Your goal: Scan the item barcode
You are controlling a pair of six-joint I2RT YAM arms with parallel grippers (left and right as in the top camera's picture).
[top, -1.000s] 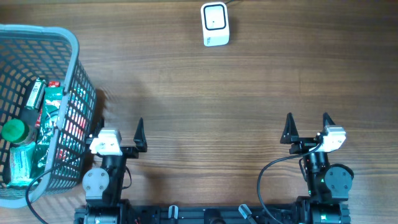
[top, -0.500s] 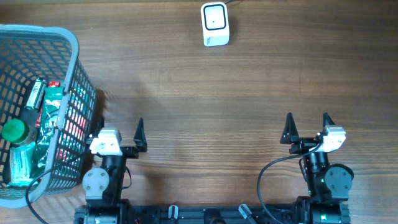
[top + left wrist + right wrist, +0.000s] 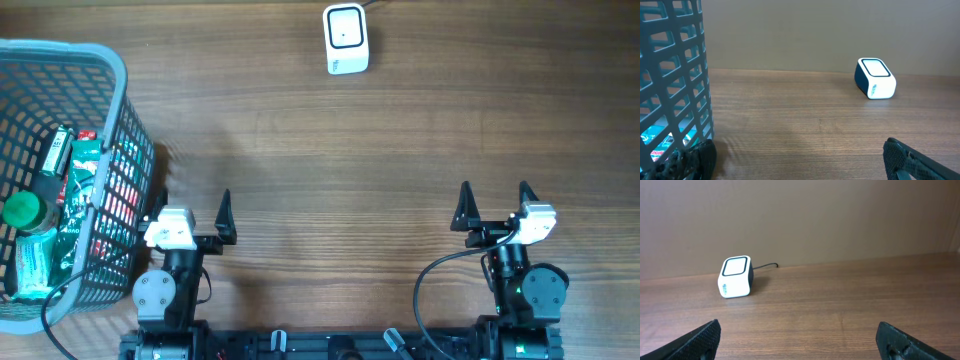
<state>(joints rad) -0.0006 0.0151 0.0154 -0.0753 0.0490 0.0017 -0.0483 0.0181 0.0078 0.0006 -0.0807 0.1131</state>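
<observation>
Gaping empty, left end effector (image 3: 191,212) and right end effector (image 3: 494,203) face the upward-facing scanner (image 3: 346,38).

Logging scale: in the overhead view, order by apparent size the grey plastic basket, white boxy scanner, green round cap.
Largest: grey plastic basket.
Then: white boxy scanner.
Smallest: green round cap.

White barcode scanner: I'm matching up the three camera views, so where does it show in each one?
Overhead: the white box-shaped barcode scanner sits at top centre.
Left wrist: the scanner is right of centre, far across.
Right wrist: the scanner is left of centre, near the wall.
Shared landmark: the brown wooden table it stands on.
</observation>
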